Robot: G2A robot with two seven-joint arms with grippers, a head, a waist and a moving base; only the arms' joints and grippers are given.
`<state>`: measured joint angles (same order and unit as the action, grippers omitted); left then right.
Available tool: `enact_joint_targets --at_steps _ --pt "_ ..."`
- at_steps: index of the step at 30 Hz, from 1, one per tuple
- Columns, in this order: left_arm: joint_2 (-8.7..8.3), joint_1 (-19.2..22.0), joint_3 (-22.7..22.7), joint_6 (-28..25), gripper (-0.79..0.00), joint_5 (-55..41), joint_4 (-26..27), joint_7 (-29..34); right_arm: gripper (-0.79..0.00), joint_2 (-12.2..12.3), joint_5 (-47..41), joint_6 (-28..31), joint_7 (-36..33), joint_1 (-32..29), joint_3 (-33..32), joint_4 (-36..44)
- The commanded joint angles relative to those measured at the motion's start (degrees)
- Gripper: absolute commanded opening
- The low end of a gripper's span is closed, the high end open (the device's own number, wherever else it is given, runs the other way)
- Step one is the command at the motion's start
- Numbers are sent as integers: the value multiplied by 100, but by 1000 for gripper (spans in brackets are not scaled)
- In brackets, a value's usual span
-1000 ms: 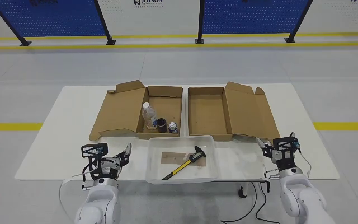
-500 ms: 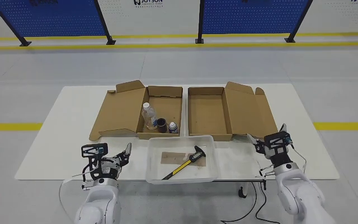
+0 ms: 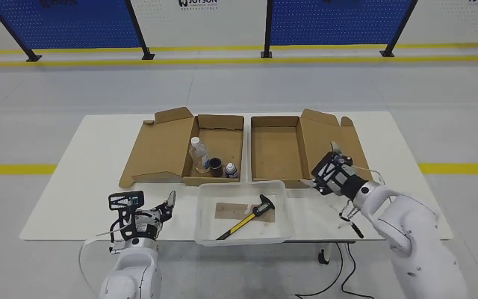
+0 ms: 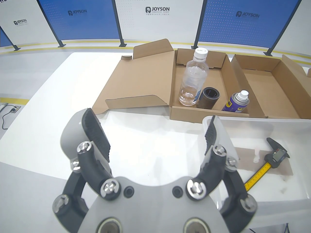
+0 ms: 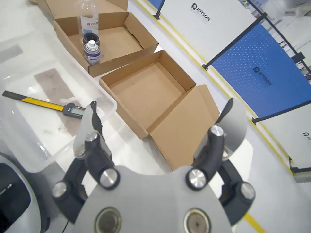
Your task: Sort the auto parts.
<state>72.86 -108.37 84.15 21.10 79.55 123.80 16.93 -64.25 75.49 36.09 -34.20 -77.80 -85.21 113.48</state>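
Now, right end effector (image 5: pixel 161 112): we see it gaping, empty.
Left end effector (image 4: pixel 150 122): same.
Risk: we might clip the clear plastic bin (image 3: pixel 203 217) rim reaching the yellow-and-black digital caliper (image 3: pixel 250 215).

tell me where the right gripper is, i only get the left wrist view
Observer: The right gripper hovers at the near edge of the open lid of the right-hand brown cardboard box.
Operator: ok, i only see part of the black and yellow digital caliper, how does it lie
Observer: It lies flat and diagonal in the clear plastic bin, with its head toward the bin's far right corner and its beam tip close to the near wall.
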Motion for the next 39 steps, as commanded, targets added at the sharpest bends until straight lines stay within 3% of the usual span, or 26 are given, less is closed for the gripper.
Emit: enact_joint_targets --at_steps 1,4,10,15,32,39 --pt "0 0 0 0 0 0 0 0 0 21 -385 373 -583 303 65 -45" --pt "0 0 0 0 0 0 0 0 0 47 -735 703 -1153 718 179 -228" --pt "0 0 0 0 0 0 0 0 0 46 -1444 549 -1676 1478 408 -635" --pt "0 0 0 0 0 0 0 0 0 78 -1859 902 -2116 1910 625 -1035" --pt "0 0 0 0 0 0 0 0 0 80 -1810 925 -2133 1901 652 -1018" --pt "0 0 0 0 0 0 0 0 0 69 -1743 1692 -1707 2311 1464 -1330"
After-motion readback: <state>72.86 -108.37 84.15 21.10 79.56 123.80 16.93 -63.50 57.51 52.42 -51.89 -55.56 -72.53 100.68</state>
